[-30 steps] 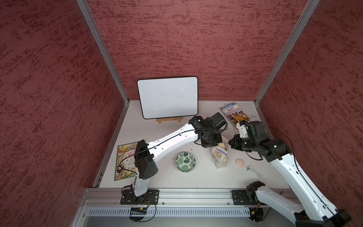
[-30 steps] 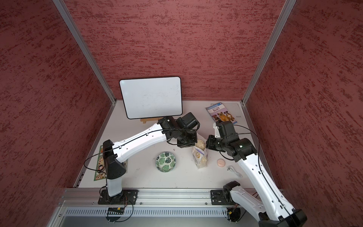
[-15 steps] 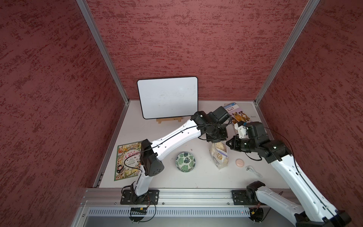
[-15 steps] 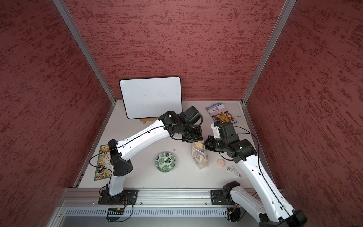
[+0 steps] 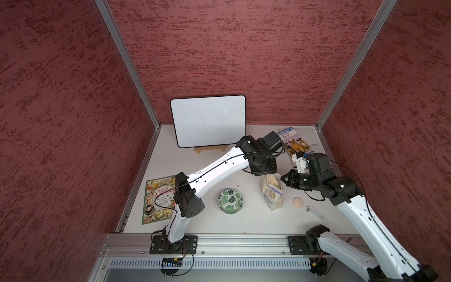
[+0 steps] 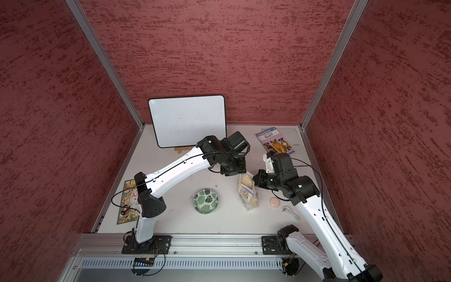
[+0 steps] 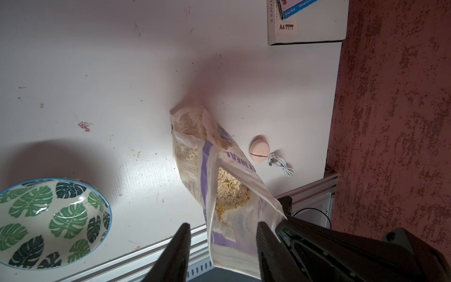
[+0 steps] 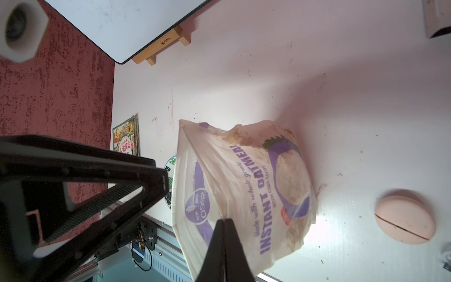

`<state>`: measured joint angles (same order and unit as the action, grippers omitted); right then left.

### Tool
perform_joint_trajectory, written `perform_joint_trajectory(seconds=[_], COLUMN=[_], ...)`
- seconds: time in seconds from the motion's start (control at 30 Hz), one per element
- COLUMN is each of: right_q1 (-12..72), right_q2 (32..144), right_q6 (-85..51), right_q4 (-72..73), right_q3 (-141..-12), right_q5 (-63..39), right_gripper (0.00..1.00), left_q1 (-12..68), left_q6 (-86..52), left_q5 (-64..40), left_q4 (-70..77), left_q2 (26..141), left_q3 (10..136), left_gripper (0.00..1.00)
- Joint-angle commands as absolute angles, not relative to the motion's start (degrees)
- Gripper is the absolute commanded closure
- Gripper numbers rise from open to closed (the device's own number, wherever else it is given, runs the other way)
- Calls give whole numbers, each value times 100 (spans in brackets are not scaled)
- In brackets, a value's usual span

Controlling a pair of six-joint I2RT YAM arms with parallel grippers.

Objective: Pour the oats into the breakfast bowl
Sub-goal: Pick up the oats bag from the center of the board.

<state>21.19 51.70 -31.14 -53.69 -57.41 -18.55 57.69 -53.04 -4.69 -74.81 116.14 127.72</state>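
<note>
Found oat bag [image 5: 272, 193] standing upright, mouth open, at 3 o'clock from bowl [image 5: 230, 200], apart. Noted right gripper [image 8: 225, 223] jaws pinching its top edge, left gripper [image 7: 223, 223] jaws spread above the mouth.

I watch from a stereo head mounted high over the front rail [image 5: 231, 241], looking steeply down and back. Both top views take in the whole worktop [image 5: 219, 225] out to the whiteboard [image 5: 208, 120] at the rear, from well off, and they overlap almost entirely. The left wrist camera looks down past the left tool [image 7: 223, 224], close above the mouth of the oats bag [image 7: 195, 161], with the breakfast bowl [image 7: 48, 219] at the frame's edge. The right wrist camera sits nearer still, side-on to the bag's label beyond the right tool [image 8: 224, 222], and faces across the worktop toward the whiteboard. Both wrist views share the bag, the bowl and the pink disc [image 7: 259, 151].
</note>
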Motion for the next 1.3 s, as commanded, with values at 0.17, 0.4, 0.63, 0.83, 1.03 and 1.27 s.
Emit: perform_joint_trajectory(seconds=[0.17, 0.4, 0.63, 0.83, 1.03, 1.27], right_q1=[2173, 2178, 2179, 2180, 2178, 2180], right_q2=[5133, 5188, 5264, 5271, 5405, 5527], right_q6=[-3181, -3190, -3199, -3156, -3282, -3356], right_q4=[-4663, -4576, -4452, -4546, -4802, -4620], right_q3=[-5833, -5843, -5864, -5864, -5879, -5807], right_q5=[-1986, -1925, -1883, -1569, -746, -85], right_gripper=[100, 100, 100, 100, 100, 100], left_q1=[5792, 5818, 5817, 5745, 5540, 5264], left_q6=[-5147, -5004, -4915, -4764, -4764, -4728], left_q5=[-386, -411, -548, -620, -792, -1156], left_q4=[-7620, -7714, -7772, -8120, -8293, -8391], left_q2=[11707, 11907, 12108, 12198, 11966, 11760], left_q3=[12810, 12797, 12835, 13409, 13867, 13736], left_gripper=[56, 63, 67, 100, 100, 100])
